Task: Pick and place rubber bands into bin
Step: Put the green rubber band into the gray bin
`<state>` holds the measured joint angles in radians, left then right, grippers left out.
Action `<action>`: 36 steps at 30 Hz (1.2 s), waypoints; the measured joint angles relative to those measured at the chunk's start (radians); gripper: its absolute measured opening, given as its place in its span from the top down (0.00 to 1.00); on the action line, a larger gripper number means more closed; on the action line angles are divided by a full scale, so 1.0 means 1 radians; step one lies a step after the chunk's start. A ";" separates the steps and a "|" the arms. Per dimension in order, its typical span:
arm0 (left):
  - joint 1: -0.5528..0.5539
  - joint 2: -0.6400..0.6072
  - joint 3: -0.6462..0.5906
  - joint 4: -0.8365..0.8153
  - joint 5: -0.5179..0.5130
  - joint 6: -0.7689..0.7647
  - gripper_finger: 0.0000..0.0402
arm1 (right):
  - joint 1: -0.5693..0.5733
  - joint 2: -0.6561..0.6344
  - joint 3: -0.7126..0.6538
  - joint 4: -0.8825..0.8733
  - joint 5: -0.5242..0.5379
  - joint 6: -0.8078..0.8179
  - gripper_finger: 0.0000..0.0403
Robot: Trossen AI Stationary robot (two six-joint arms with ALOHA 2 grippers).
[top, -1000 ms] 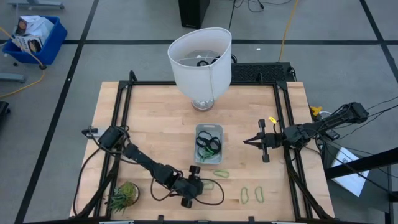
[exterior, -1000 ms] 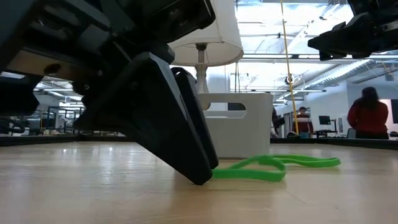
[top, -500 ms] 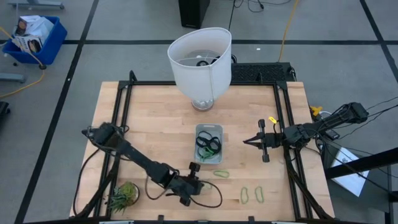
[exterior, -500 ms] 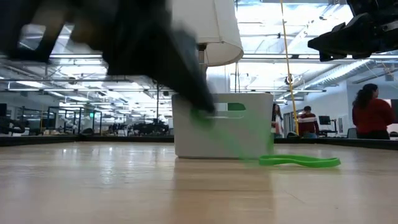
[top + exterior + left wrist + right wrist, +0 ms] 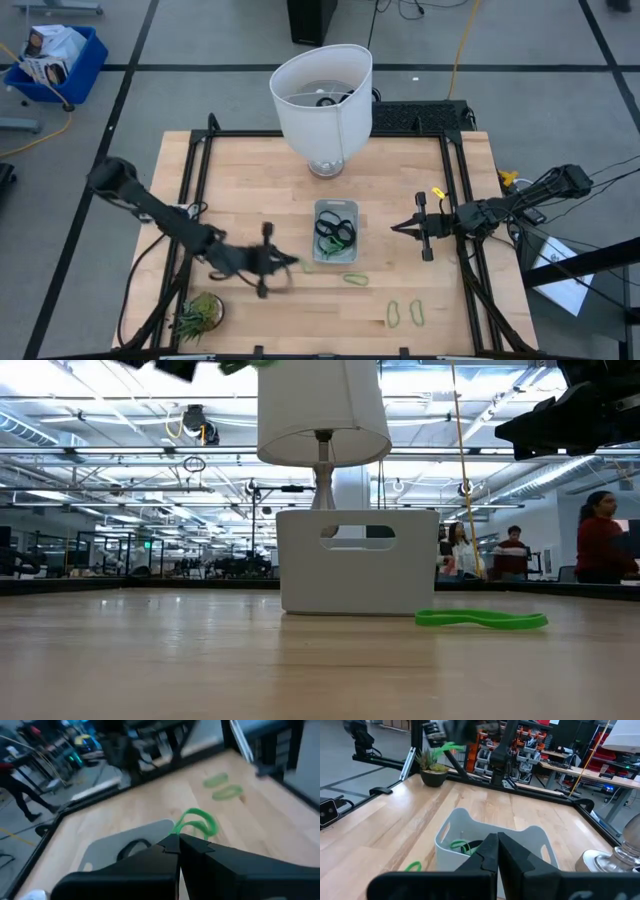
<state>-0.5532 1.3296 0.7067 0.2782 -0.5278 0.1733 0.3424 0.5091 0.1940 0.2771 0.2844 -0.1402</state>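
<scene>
My left gripper hangs above the table just left of the bin, shut on a light-green rubber band. The pale bin holds dark and green rubber bands. One green band lies on the wood just near of the bin. Two other green bands lie by the table's near edge. My right gripper waits shut, right of the bin and above the table. My left gripper pinches the green band between its two fingertips at one end of the loop. The rest of the loop sticks out ahead of the fingers, lifted clear of the table. The fingers point toward the table's right, slanting slightly down.
A white lampshade on its stand is at the far middle of the table. A small spiky green plant sits at the near left corner. Black frame rails run along both sides. People move about in the room beyond.
My left gripper has shut on a green band that lay near the table's near edge. It rose quickly, drew back toward the left and far side, and tipped up toward level. The band left the wood and now hangs from the fingertips.
</scene>
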 joint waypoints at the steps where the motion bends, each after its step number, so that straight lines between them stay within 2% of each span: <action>1: 0.006 -0.038 -0.059 0.065 0.002 -0.006 1.00 | 0.000 0.000 0.000 0.001 0.000 0.000 1.00; 5: 0.058 -0.145 -0.272 0.317 0.031 -0.029 1.00 | 0.000 0.000 0.000 0.003 0.000 -0.002 1.00; 8: 0.114 -0.188 -0.379 0.443 0.037 -0.050 1.00 | 0.000 0.000 0.000 0.003 0.000 -0.002 1.00; 13: 0.243 -0.203 -0.426 0.502 0.112 -0.166 1.00 | 0.000 0.000 0.000 0.005 0.000 -0.004 1.00; 18: 0.355 -0.144 -0.294 0.298 0.234 -0.255 1.00 | 0.000 0.000 0.000 0.020 0.001 -0.019 1.00; 23: 0.397 -0.004 -0.094 0.157 0.332 -0.205 1.00 | 0.000 0.014 0.000 0.042 0.001 -0.021 1.00; 29: 0.425 0.205 0.095 0.097 0.413 -0.164 1.00 | 0.000 0.033 0.000 0.042 0.001 -0.021 1.00; 33: 0.439 0.344 0.165 0.082 0.482 -0.174 1.00 | 0.000 0.046 0.000 0.044 0.001 -0.013 1.00; 36: 0.443 0.403 0.212 0.046 0.488 -0.175 1.00 | 0.000 0.053 0.000 0.044 0.001 -0.015 1.00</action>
<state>-0.1103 1.7331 0.9184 0.3238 -0.0402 -0.0015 0.3420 0.5619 0.1937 0.3207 0.2855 -0.1556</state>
